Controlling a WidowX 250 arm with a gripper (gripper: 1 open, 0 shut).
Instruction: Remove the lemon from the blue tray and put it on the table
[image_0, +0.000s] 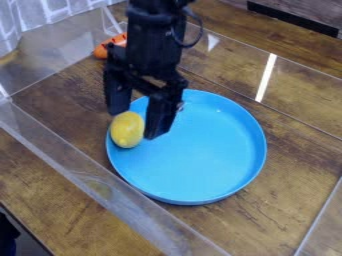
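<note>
lemon (127, 130) lies inside the blue tray (221, 165), at the dish's left edge and up against the raised rim. nearest the camera, a clear plastic wall (80, 165) crosses the table (54, 215) on a diagonal, with glossy brown planks on both sides of it. the tray sits just beyond that wall, its blue floor bare apart from the fruit. the gripper (142, 112) points down over the lemon with its jaws spread wide — one dark finger (118, 95) to the left of the fruit, the other on its right, over the tray floor. whether either finger touches the lemon is unclear. farther back, an orange object (107, 47) peeks out from behind the arm.
</note>
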